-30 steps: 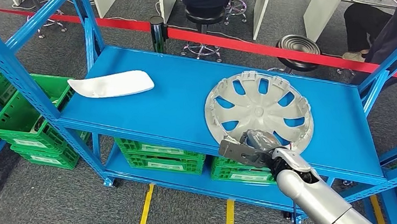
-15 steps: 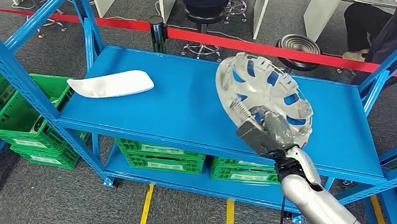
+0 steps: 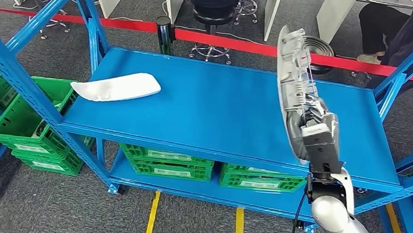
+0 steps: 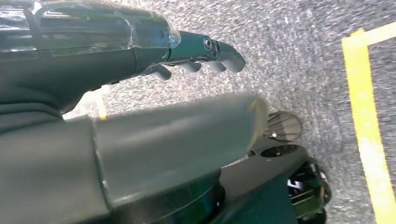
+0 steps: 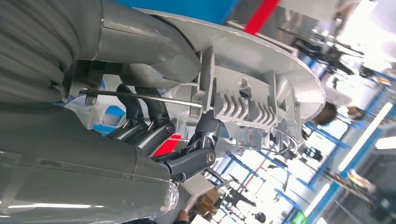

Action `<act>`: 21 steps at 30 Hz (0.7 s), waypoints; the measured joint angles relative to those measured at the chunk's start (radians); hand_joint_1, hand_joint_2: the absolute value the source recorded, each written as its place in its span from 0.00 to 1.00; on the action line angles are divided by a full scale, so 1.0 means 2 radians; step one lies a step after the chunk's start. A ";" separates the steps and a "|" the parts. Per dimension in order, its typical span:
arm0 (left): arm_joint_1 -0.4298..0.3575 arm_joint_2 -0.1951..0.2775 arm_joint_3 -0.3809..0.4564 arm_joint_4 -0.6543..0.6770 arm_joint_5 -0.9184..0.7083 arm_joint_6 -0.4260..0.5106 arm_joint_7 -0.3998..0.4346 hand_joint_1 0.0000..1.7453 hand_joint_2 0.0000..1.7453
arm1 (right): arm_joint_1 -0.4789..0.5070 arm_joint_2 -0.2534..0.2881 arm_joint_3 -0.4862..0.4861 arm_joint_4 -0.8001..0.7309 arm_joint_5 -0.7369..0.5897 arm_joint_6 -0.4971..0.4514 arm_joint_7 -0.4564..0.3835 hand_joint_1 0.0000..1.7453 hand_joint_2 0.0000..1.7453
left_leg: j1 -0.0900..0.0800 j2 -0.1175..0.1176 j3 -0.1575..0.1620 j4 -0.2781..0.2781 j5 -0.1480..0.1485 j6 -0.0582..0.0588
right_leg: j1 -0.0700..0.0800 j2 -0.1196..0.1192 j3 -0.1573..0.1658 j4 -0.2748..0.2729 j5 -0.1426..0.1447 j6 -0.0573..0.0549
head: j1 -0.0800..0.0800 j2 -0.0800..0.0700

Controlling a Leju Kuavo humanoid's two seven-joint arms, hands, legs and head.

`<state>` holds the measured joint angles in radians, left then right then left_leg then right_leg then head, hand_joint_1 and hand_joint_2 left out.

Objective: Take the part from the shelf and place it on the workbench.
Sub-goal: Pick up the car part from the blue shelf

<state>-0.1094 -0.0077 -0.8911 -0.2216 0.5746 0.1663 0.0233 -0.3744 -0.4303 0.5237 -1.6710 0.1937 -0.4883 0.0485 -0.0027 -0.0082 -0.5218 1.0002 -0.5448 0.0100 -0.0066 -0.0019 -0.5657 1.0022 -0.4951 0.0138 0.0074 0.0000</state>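
One silver plastic wheel cover [image 3: 294,85] stands on edge above the blue metal shelf [image 3: 193,110] in the head view, gripped at its lower rim by the right hand [image 3: 318,135], likely tilted to clear the uprights. A white curved panel [image 3: 115,86] lies well apart. Right wrist view: fingers [image 5: 149,133] curl through the cover's ribs. Left wrist view: the left hand [image 4: 154,51] hangs over floor, holding nothing, fingers loosely apart.

Head camera looks forward and down over the blue shelf [image 3: 193,110]; the right wrist camera sits close behind the right hand [image 5: 154,135], sharing the wheel cover [image 3: 294,85]; left wrist camera faces the floor [image 4: 299,60].
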 joint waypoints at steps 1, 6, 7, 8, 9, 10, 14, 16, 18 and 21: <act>0.000 0.000 0.000 0.000 0.000 -0.001 -0.006 0.00 1.00 | 0.008 0.001 -0.010 -0.015 -0.007 -0.001 -0.005 1.00 1.00 | 0.000 0.000 0.000 0.000 0.000 0.000 | 0.000 0.000 0.000 0.000 0.000 0.000 | 0.000 0.000; 0.000 0.001 0.000 0.000 -0.009 0.001 -0.018 0.00 1.00 | 0.027 0.003 -0.028 -0.077 -0.009 0.011 -0.019 1.00 1.00 | 0.000 0.002 0.000 0.000 0.000 0.000 | 0.000 0.000 0.000 0.000 0.000 0.000 | 0.000 0.000; 0.000 0.001 0.000 0.000 -0.011 0.003 -0.018 0.00 1.00 | 0.029 0.004 -0.029 -0.089 -0.005 0.014 -0.019 1.00 1.00 | 0.000 0.002 0.000 0.000 0.000 0.000 | 0.000 0.000 0.000 0.000 0.000 0.000 | 0.000 0.000; 0.000 0.001 0.000 0.000 -0.012 0.004 -0.018 0.00 1.00 | 0.030 0.005 -0.029 -0.099 -0.002 0.016 -0.019 1.00 1.00 | 0.000 0.003 0.000 0.000 0.000 0.000 | 0.000 0.000 0.000 0.000 0.000 0.000 | 0.000 0.000; 0.000 0.001 0.000 0.000 -0.013 0.006 -0.018 0.00 1.00 | 0.031 0.006 -0.029 -0.108 0.001 0.017 -0.018 1.00 1.00 | 0.000 0.003 0.000 0.000 0.000 0.000 | 0.000 0.000 0.000 0.000 0.000 0.000 | 0.000 0.000; 0.000 0.001 0.000 0.000 -0.013 0.007 -0.018 0.00 1.00 | 0.032 0.007 -0.029 -0.115 0.002 0.018 -0.017 1.00 1.00 | 0.000 0.003 0.000 0.000 0.000 0.000 | 0.000 0.000 0.000 0.000 0.000 0.000 | 0.000 0.000; 0.000 0.001 0.000 0.000 -0.003 0.020 -0.029 0.00 1.00 | 0.039 0.009 -0.028 -0.148 -0.002 0.027 -0.022 1.00 1.00 | 0.000 0.003 0.000 0.000 0.000 0.000 | 0.000 0.000 0.000 0.000 0.000 0.000 | 0.000 0.000; 0.000 0.002 0.000 0.000 0.004 0.025 -0.033 0.00 1.00 | 0.044 0.012 -0.025 -0.167 -0.008 0.036 -0.027 1.00 1.00 | 0.000 0.004 0.000 0.000 0.000 0.000 | 0.000 0.000 0.000 0.000 0.000 0.000 | 0.000 0.000; 0.000 0.002 0.000 0.000 0.008 0.026 -0.034 0.00 1.00 | 0.049 0.018 -0.021 -0.185 -0.016 0.048 -0.033 1.00 1.00 | 0.000 0.005 0.000 0.000 0.000 0.000 | 0.000 0.001 0.000 0.000 0.000 0.000 | 0.000 0.000; 0.000 0.002 0.000 0.000 0.013 0.029 -0.033 0.00 1.00 | 0.057 0.026 -0.012 -0.213 -0.031 0.064 -0.042 1.00 1.00 | 0.000 0.005 0.000 0.000 0.000 0.000 | 0.000 0.001 0.000 0.000 0.000 0.000 | 0.000 0.000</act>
<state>-0.1100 -0.0035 -0.8908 -0.2216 0.6002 0.2234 -0.0434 -0.2595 -0.3788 0.5003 -2.0972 0.1321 -0.3593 -0.0346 -0.0022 0.0018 -0.5214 0.9999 -0.5450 0.0099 -0.0065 0.0004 -0.5662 1.0023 -0.4953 0.0137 0.0072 0.0000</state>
